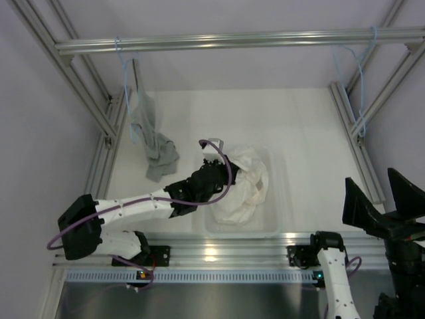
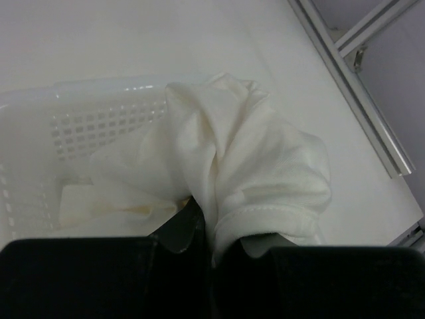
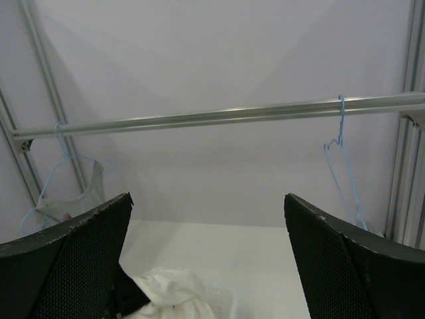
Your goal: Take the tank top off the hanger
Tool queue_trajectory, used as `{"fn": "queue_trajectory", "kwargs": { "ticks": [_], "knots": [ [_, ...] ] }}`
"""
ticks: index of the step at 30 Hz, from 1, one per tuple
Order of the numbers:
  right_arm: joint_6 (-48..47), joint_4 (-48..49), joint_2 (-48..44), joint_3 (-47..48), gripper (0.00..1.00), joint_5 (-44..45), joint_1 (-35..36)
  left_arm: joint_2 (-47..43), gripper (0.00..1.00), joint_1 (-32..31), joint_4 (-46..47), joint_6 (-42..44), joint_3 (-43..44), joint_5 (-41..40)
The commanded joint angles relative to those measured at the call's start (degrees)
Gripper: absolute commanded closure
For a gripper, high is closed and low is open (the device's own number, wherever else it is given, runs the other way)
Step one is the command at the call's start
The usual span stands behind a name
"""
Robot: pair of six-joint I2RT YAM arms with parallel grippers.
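Note:
The white tank top (image 1: 244, 185) lies bunched in a heap, partly inside a white perforated basket (image 1: 280, 224) and partly held up above it. My left gripper (image 1: 211, 174) reaches in from the left and is shut on a fold of the tank top (image 2: 252, 153), with the fabric pinched between the dark fingers (image 2: 179, 229). An empty blue wire hanger (image 1: 358, 73) hangs from the overhead rail at the right, also visible in the right wrist view (image 3: 342, 166). My right gripper (image 1: 378, 196) is raised at the right side, open (image 3: 207, 197), holding nothing.
A second blue hanger (image 1: 123, 60) at the left end of the rail carries a smaller grey garment (image 1: 149, 133). Aluminium frame posts (image 1: 362, 146) border both sides of the white table. The basket wall (image 2: 80, 100) fills the left of the left wrist view.

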Motion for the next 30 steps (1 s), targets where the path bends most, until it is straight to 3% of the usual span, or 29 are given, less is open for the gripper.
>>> {"fn": "queue_trajectory", "kwargs": {
  "ticks": [1,2,6,8,9,10,16,19,24,30],
  "knots": [
    [1.2,3.6,-0.5,-3.4,0.05,-1.4,0.0,4.8,1.0,-1.0,-2.0,-4.4,1.4,-1.2],
    [1.6,3.9,-0.5,-4.2,0.05,-1.6,0.0,5.6,0.99,-1.0,-2.8,-4.6,1.9,-1.2],
    [0.8,4.5,0.2,-7.0,0.05,-2.0,0.0,7.1,0.77,-1.1,-7.1,-6.3,3.5,-0.9],
    [0.0,4.5,0.7,-8.7,0.05,-2.0,0.0,6.7,0.38,-1.4,-9.0,-7.2,4.0,-1.5],
    [-0.3,4.5,1.4,-9.4,0.05,-2.0,0.1,6.3,0.13,-1.6,-10.3,-7.1,4.1,-1.5],
    [-0.9,4.5,1.7,-10.4,0.05,-2.3,0.0,4.9,0.01,-2.1,-10.8,-6.5,4.2,-2.4],
    [-3.3,5.1,5.9,-15.0,0.05,-3.9,0.0,-3.3,0.01,-3.1,-15.2,0.7,8.4,-8.0],
    [-5.3,4.9,8.8,-16.7,0.05,-4.1,0.0,-6.9,0.01,-2.6,-20.4,4.5,13.0,-16.6],
    [-9.7,1.3,13.2,-16.5,0.01,-0.7,1.5,-11.6,0.01,8.7,-35.6,3.2,17.5,-16.8],
    [-15.5,-6.0,16.4,-15.1,0.01,15.4,13.0,-14.1,0.01,29.6,-48.9,2.5,17.6,-3.7]
  ]
}}
